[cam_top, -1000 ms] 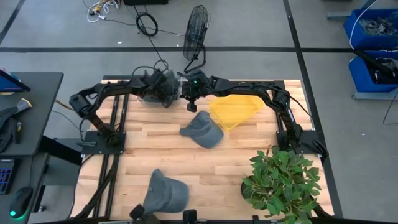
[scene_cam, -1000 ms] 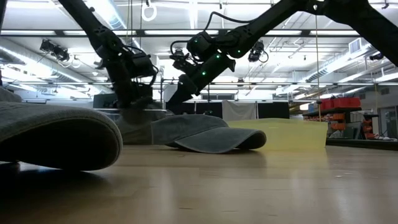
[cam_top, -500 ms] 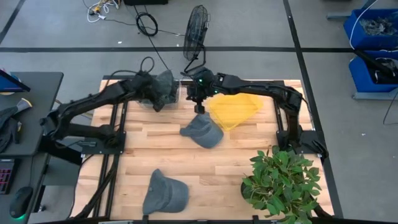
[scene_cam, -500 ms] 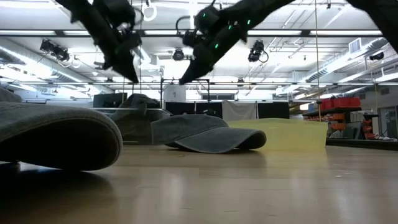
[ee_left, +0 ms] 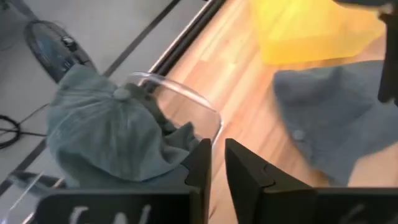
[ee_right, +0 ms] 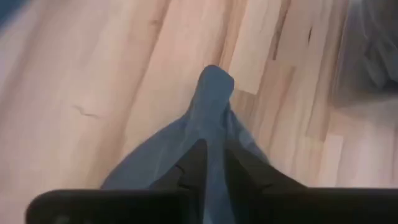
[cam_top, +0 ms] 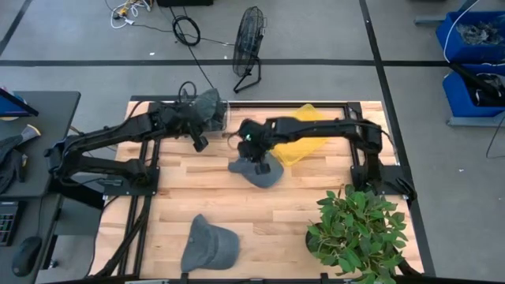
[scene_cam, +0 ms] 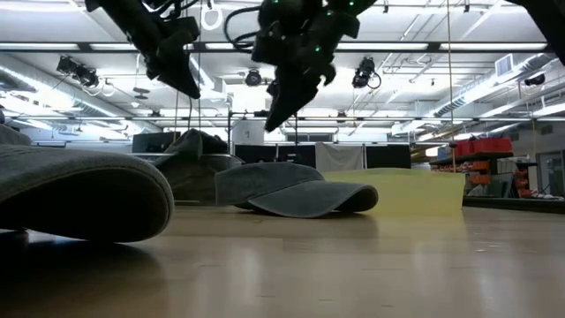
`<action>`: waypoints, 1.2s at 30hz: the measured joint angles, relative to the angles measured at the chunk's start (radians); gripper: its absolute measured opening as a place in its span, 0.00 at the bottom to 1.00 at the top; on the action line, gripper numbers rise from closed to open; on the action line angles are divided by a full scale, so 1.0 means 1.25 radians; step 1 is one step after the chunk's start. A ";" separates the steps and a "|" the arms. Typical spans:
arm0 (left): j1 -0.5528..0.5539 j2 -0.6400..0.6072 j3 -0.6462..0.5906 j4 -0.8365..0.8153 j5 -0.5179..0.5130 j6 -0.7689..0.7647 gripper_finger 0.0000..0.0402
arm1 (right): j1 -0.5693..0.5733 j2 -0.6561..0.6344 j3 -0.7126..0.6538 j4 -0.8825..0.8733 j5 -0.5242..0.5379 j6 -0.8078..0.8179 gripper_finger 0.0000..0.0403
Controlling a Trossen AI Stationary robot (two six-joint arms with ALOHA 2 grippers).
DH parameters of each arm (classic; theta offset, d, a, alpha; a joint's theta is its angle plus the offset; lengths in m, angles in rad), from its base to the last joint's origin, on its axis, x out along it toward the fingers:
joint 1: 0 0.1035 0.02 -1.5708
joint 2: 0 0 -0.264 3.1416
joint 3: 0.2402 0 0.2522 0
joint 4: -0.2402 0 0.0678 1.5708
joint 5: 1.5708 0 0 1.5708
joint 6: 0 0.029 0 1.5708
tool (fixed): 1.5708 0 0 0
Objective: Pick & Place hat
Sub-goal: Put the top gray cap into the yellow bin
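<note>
right end effector (cam_top: pixel 256 151) now down over grey hat (cam_top: pixel 256 166), fingers slightly open, holding nothing yet; left end effector (cam_top: pixel 200 142) nearly shut, withdrawn, empty.

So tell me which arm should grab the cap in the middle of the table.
Right. The right gripper hangs directly over the middle cap, with nothing between its fingers. The left gripper sits off beside the clear bin, shut and empty.

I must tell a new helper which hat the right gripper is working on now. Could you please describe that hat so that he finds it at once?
Start at the yellow tray on the far half of the wooden table. Beside its left edge lies a grey-blue fabric cap, with the right gripper over it but not yet touching it. Unlike the other two caps, it is neither in the clear bin nor at the near edge.
</note>
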 joint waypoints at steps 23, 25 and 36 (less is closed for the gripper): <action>-0.009 0.000 0.001 -0.018 -0.022 0.000 0.24 | 0.027 0.085 -0.001 -0.091 0.206 0.013 0.46; -0.009 0.000 0.001 -0.019 -0.022 0.000 0.24 | 0.034 0.066 -0.001 -0.137 0.222 0.019 0.45; -0.009 0.000 0.001 -0.031 -0.022 -0.001 0.24 | 0.046 0.052 -0.013 -0.104 0.116 0.006 0.45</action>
